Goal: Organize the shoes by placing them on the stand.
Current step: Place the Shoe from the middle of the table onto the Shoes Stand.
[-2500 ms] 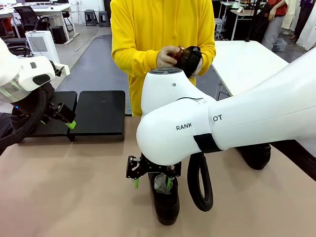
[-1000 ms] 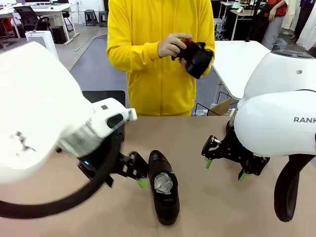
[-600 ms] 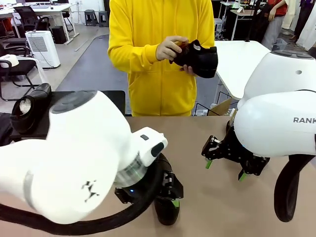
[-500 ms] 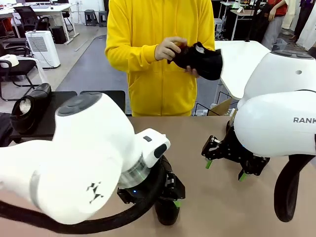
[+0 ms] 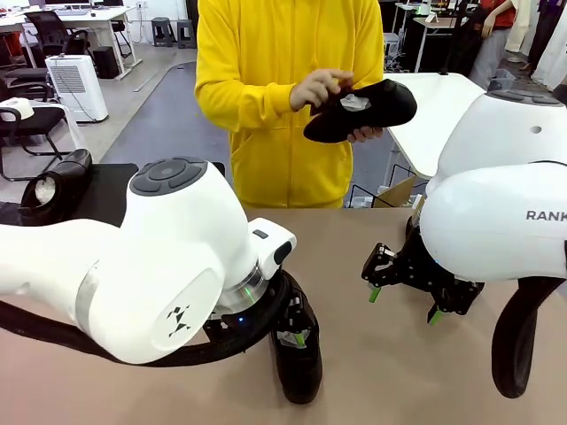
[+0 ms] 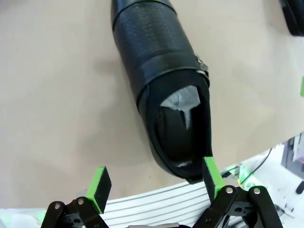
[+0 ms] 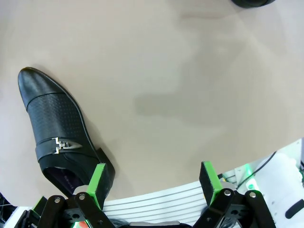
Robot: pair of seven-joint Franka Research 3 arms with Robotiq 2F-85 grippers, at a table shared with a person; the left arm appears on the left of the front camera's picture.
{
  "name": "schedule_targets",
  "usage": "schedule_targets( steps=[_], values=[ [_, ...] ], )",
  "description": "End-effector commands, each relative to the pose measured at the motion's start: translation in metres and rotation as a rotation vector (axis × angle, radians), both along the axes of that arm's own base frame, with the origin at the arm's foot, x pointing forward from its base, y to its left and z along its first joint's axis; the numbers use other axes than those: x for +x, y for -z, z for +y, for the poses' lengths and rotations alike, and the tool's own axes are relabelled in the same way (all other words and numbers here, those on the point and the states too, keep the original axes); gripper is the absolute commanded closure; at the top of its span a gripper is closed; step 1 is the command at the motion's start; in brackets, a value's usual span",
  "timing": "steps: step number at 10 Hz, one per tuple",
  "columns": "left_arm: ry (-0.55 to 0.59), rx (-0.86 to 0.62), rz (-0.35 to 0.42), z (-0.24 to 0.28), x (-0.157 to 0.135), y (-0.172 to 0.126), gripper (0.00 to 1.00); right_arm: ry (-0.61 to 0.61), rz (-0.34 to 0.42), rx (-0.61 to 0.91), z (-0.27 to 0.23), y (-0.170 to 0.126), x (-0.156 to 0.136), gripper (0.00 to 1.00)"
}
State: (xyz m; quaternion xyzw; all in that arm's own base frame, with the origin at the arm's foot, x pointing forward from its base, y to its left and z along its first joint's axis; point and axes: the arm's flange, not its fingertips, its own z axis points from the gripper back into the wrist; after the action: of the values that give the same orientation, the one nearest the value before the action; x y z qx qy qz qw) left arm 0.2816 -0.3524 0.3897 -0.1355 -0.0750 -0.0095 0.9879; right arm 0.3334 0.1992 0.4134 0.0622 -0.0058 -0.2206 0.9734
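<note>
**Item 1, worktop shoe**: black, glossy, strap and metal buckle, white paper stuffing in the opening. It lies flat on the tan worktop. All positions below are given from this shoe.

**Item 2, left claw**: directly over the worktop shoe's heel end. The jaws are spread wide and the heel sits between the green pads. One pad stands well clear of the heel. The other is at the heel's rim, and I cannot tell whether it touches. Nothing is clamped.

**Item 3, right claw**: to the right of the worktop shoe, near it and low over bare worktop. The jaws are spread wide with nothing between them.

**Item 4, buckled shoe**: black, with a perforated vamp and a metal buckle, flat on the worktop. Its heel lies beside one pad of the right claw, outside the jaws. Its distance from the worktop shoe cannot be told.

**Item 5, held shoe**: beyond and above the worktop shoe, off the worktop, with white stuffing showing. A person in a yellow hooded top holds it. The upper hand rests on top and the lower hand is beneath.

**Item 6, stand**: low, black and matte, beyond and to the left of the worktop shoe.

**Item 7, racked shoe**: dark, with white paper in the opening. It rests on the stand, farther left than the worktop shoe.
</note>
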Motion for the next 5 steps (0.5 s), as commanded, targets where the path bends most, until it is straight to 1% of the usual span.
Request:
schedule_targets(
  steps=[1,2,5],
  values=[
    [-0.089,0.011,0.016,-0.010,0.008,0.007,0.00,-0.010,-0.012,-0.006,-0.002,-0.001,0.002,0.00],
    [-0.165,0.014,0.025,-0.008,0.013,0.018,0.00,-0.010,-0.012,-0.006,-0.002,-0.001,0.002,0.00],
    [-0.231,0.045,0.051,-0.008,0.021,0.032,0.00,-0.010,-0.012,-0.006,-0.002,-0.001,0.002,0.00]
  ],
)
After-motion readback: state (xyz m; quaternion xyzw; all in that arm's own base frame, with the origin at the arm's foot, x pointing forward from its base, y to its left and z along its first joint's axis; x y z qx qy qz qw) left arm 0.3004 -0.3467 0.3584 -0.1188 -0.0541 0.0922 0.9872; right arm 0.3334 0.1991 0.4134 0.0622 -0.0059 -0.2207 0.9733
